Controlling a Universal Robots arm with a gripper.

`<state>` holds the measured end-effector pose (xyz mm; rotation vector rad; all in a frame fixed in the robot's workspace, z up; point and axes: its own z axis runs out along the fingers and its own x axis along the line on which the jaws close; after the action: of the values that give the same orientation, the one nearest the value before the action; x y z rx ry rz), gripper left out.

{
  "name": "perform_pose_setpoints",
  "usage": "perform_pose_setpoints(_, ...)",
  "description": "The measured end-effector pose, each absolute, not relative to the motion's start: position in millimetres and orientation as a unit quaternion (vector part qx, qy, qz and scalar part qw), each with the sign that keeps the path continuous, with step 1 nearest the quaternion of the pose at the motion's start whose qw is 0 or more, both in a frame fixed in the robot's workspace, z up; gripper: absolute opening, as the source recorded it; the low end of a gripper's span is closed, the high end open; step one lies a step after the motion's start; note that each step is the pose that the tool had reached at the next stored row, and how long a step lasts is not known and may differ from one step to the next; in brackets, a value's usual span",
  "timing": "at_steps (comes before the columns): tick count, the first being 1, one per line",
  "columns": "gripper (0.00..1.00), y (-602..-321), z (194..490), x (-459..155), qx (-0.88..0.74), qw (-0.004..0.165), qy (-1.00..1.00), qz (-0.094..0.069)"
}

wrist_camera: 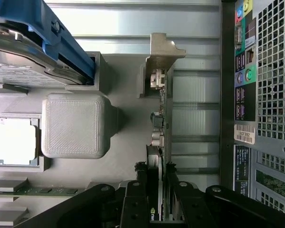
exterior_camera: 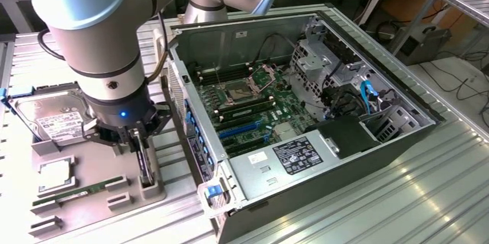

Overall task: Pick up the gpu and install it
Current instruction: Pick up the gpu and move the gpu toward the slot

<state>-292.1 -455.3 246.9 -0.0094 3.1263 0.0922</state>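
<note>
Pincer (exterior_camera: 136, 140) low over gpu (exterior_camera: 144, 166), jaws partly closed, clamped on card's two flat faces. Gpu upright on edge in slot of grey fixture (exterior_camera: 88, 164), just beside open computer case (exterior_camera: 252, 195), on table (exterior_camera: 405, 209).

Thing: graphics card (exterior_camera: 144, 166)
Look: a thin, long, dark board. From the wrist view (wrist_camera: 160, 137) it is seen along its upper edge, with small silvery parts in a row.
End piece: a pale bracket (wrist_camera: 162, 47) with a bent tab, at one end.
Pose: upright on its long edge, not tilted.
Place: directly beneath the tool (exterior_camera: 134, 141), running away from it both ways lengthwise.
Hold: the middle stretch sits between the tool's (wrist_camera: 154, 209) two fingers (wrist_camera: 135, 202), one against each face.
Support: the lower edge is down in the slot of a gray holder (exterior_camera: 157, 193).
</note>
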Motion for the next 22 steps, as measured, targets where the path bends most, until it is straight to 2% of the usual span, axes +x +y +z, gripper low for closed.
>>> perform_pose_setpoints(11, 0.26, -455, 260, -289, -0.013, 0.002, 0.999, 0.030)
perform_pose_setpoints(22, 0.26, -455, 292, -287, -0.013, 0.000, 0.999, 0.030)
